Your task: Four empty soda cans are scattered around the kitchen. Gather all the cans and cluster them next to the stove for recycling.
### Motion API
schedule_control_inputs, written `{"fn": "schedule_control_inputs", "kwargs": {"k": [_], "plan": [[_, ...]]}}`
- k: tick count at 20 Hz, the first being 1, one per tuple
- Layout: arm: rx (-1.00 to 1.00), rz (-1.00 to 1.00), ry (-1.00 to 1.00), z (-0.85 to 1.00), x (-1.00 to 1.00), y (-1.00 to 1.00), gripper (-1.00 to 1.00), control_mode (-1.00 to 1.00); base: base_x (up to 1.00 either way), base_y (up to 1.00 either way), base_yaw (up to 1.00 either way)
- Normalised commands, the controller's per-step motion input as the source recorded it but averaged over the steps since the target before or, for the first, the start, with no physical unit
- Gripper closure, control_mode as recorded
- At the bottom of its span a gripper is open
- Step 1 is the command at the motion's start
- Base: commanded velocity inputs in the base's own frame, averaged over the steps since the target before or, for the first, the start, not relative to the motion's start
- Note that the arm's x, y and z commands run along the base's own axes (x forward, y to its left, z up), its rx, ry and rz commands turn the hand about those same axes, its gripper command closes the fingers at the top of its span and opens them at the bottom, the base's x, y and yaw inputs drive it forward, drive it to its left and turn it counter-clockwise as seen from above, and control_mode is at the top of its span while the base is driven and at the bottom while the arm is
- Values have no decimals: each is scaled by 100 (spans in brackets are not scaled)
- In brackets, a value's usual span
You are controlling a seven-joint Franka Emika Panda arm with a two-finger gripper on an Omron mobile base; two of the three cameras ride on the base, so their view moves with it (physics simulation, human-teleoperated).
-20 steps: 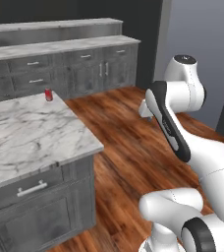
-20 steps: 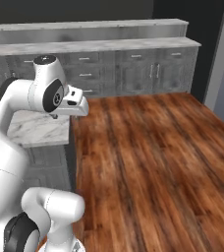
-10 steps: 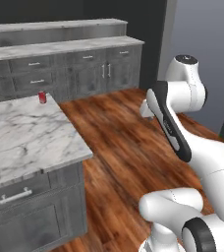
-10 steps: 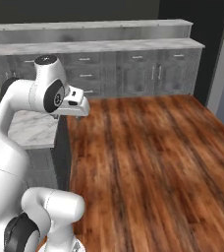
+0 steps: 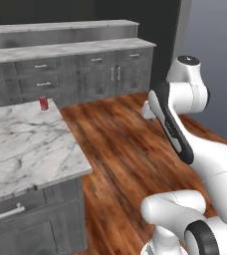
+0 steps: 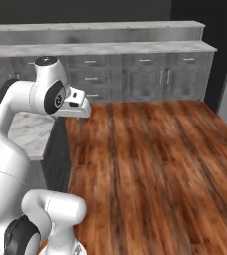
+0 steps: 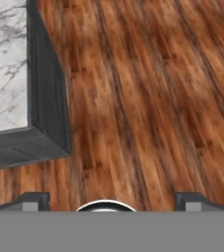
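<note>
Gripper [image 7: 109, 203] — jaws spread wide, holding nothing — hangs over the wood floor [image 7: 148, 98] just beside the marble island [image 5: 26, 144]. One soda can [image 5: 44, 103] stands upright at the island's far corner. Beyond it, grey cabinets [image 5: 85, 74] line the back wall.

A small red cylindrical soda can [image 5: 43, 103] is seen upright at the far corner of a white marble-topped grey island [image 5: 26, 149]. Beyond it, grey drawer cabinets under a stone counter [image 5: 80, 64] are ranged along the wall, past reddish-brown wooden floorboards [image 5: 120, 154].
</note>
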Motion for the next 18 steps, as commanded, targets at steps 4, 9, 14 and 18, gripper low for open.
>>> {"fn": "schedule_control_inputs", "kwargs": {"k": [4, 9, 14, 18], "plan": [[0, 0, 0, 0, 0, 0, -100, 100, 55, -34, 6], [0, 0, 0, 0, 0, 0, -100, 100, 55, -35, 4], [0, 0, 0, 0, 0, 0, -100, 100, 55, -33, 7], [0, 0, 0, 0, 0, 0, -100, 100, 55, -32, 9]]}}
